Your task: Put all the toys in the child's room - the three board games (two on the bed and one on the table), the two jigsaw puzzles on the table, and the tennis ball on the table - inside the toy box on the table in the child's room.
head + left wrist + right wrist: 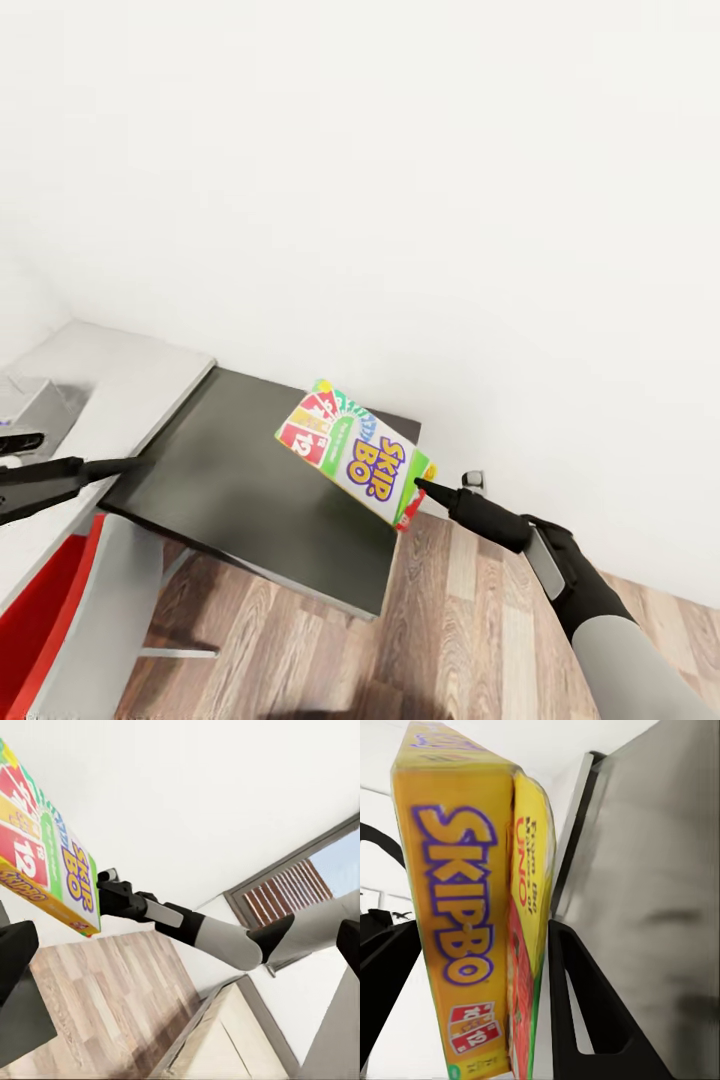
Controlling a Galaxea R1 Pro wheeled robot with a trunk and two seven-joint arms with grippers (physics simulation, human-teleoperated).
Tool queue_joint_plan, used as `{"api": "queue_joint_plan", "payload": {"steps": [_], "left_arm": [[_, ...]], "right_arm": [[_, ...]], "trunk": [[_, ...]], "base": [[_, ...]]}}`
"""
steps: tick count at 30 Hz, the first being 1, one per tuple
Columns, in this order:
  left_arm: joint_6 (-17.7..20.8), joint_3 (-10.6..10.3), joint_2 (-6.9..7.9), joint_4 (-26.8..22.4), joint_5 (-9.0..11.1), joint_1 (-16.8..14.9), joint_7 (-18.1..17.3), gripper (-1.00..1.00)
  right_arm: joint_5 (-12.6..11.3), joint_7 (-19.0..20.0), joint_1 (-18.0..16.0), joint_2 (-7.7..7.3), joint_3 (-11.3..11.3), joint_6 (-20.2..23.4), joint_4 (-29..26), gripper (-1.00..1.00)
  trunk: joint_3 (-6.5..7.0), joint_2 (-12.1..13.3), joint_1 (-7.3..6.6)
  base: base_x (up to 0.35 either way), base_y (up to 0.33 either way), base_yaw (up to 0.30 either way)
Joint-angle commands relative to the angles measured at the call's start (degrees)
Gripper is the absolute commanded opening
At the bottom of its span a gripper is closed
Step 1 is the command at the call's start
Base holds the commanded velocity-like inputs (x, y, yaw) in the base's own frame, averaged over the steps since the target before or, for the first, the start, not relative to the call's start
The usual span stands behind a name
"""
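While our right gripper (420, 486) clamps its edge, the board game (355, 450), white-and-yellow with purple SKIP BO lettering, hangs tilted above the table (250, 490); left gripper (125, 465): state undeterminable.

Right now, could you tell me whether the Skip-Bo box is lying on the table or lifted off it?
Lifted. The Skip-Bo box hangs tilted above the dark table section, pinched at one end by the right tool.

We see our right gripper (418, 487) clamped on the SKIP BO board game (357, 450), holding it tilted above the table's dark side section (240, 490).
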Motion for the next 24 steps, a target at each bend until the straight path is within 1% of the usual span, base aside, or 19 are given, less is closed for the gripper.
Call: {"api": "queue_joint_plan", "payload": {"steps": [1,3,5,8,10,14,21,24], "left_arm": [[0.65,-0.03,0.40,0.00,-0.04,-0.18,-0.21,1.00],[0.74,0.08,1.70,0.01,-0.04,-0.71,-0.21,1.00],[0.78,0.30,2.64,0.01,-0.04,-1.03,-0.21,1.00],[0.80,1.19,3.65,0.00,-0.04,-1.25,-0.21,1.00],[0.83,2.01,4.01,0.03,-0.04,-1.31,-0.21,1.00],[0.88,3.32,4.37,0.07,-0.04,-1.35,-0.21,1.00],[0.89,3.93,4.46,0.08,-0.04,-1.36,-0.21,1.00],[0.88,4.94,4.46,0.08,-0.04,-1.36,-0.21,1.00]], "right_arm": [[-0.27,0.09,-0.02,-0.01,-0.02,0.54,-0.08,-1.00],[-0.14,0.11,-0.02,-0.01,0.01,0.54,-0.24,-1.00],[-0.05,0.14,-0.02,-0.01,0.04,0.54,-0.32,-1.00],[0.12,0.22,-0.02,-0.01,0.04,0.54,-0.37,-1.00],[0.18,0.27,-0.02,0.02,0.06,0.54,-0.39,-1.00],[0.26,0.32,-0.02,0.21,0.30,0.46,-0.75,-1.00],[0.41,0.11,0.00,0.66,0.55,0.37,-2.70,-1.00],[0.42,0.09,0.00,0.74,0.56,0.37,-2.82,-1.00]], "trunk": [[-0.01,-0.09,0.03],[0.13,-0.09,0.03],[0.27,-0.09,0.03],[0.48,-0.09,0.03],[0.62,-0.09,0.03],[0.90,-0.09,0.03],[1.38,-0.09,0.03],[1.59,-0.09,0.03]], "base": [[0.000,0.000,0.211],[0.000,0.000,0.212],[0.000,0.000,0.212],[0.000,0.000,0.213],[0.000,0.000,0.213],[0.000,0.000,0.213],[0.000,0.000,0.213],[0.000,0.000,0.213]]}}
